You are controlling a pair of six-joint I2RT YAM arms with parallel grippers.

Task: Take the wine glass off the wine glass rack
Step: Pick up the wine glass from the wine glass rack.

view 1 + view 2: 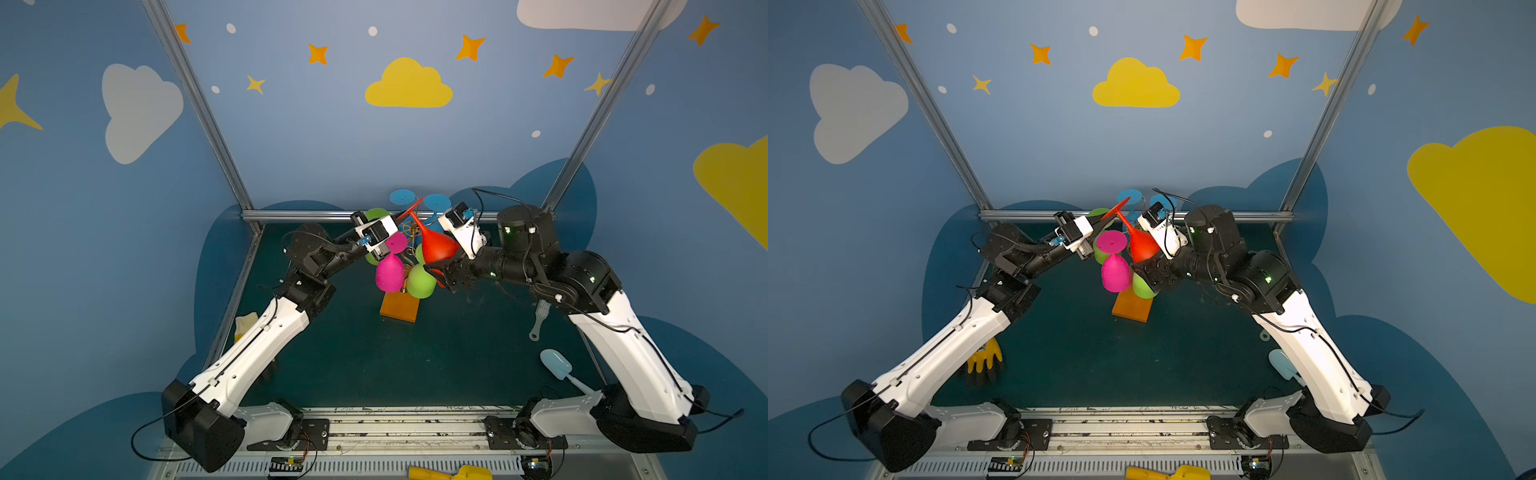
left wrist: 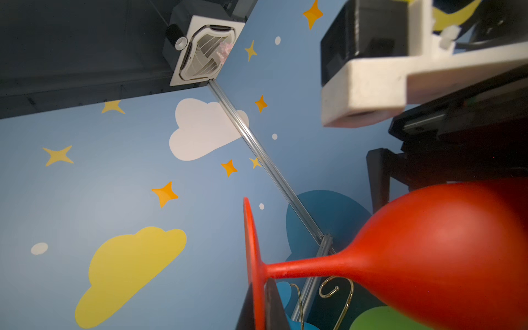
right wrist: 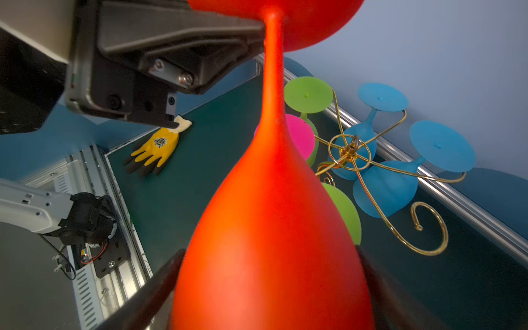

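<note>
1. wine glass (image 1: pixel 438 247), the red one, is up in the air between both arms, tilted, foot high and bowl low.
2. left gripper (image 2: pixel 258 310) pinches the edge of the foot, jaws pressed tight on it.
3. right gripper (image 3: pixel 270 250) has its jaws spread wide either side of the bowl; can't tell whether they press it.
4. the stem runs just beside an empty gold curl of the wine glass rack (image 3: pixel 353 147); a pink glass (image 1: pixel 389 274) and a green glass (image 1: pixel 420 282) hang on it.
</note>
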